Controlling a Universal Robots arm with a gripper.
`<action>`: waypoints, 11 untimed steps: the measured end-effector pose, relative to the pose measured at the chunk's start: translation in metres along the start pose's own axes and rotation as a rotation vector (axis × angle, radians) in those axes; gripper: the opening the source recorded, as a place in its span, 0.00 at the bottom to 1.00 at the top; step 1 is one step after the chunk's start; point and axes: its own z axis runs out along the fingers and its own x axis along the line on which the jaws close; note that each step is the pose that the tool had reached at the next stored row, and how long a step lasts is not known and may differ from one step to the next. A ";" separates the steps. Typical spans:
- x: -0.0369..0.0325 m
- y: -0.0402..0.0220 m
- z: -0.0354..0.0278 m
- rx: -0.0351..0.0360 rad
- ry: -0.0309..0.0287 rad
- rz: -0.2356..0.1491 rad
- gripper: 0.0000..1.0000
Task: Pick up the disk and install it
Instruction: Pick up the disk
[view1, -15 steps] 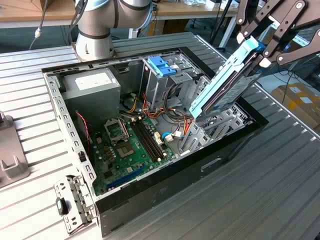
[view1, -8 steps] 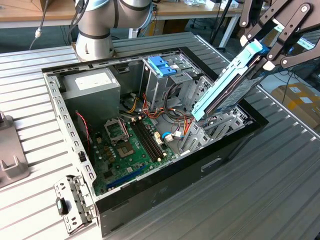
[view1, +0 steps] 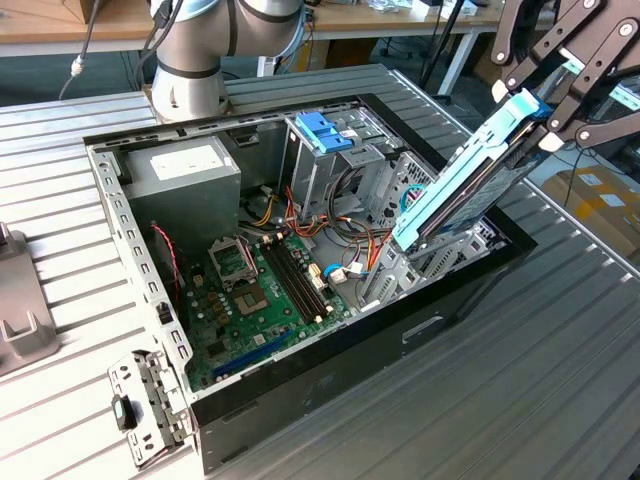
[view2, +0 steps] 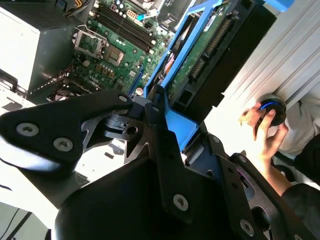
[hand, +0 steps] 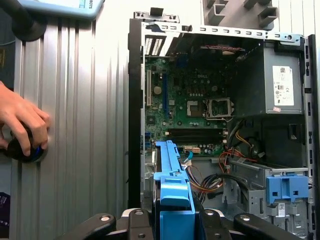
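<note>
The disk (view1: 470, 180), a dark flat drive in a light blue carrier, hangs steeply tilted over the end of the open computer case (view1: 300, 390) at the exterior view's right. Its lower end dips toward the drive bay area beside the cables. My gripper (view1: 540, 118) is shut on the disk's upper end, with black linkage fingers on both sides of the carrier. In the second wrist view the disk (view2: 192, 55) runs away from the gripper (view2: 160, 107) toward the motherboard. The first wrist view shows the carrier edge (hand: 172, 185) between the fingers (hand: 172, 220).
A darker blue latch piece (view1: 325, 130) sits on a metal cage inside the case, near the power supply (view1: 185, 170) and the motherboard (view1: 255, 290). A person's hand (hand: 22, 132) rests on a round black knob on the ribbed table. The arm's base (view1: 190, 70) stands behind the case.
</note>
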 end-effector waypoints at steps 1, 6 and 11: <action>0.0008 -0.0003 0.0000 0.0000 -0.0001 0.000 0.37; 0.0056 -0.0020 -0.0001 0.0000 0.0000 0.000 0.37; 0.0093 -0.0035 0.0000 0.0000 -0.0001 0.000 0.37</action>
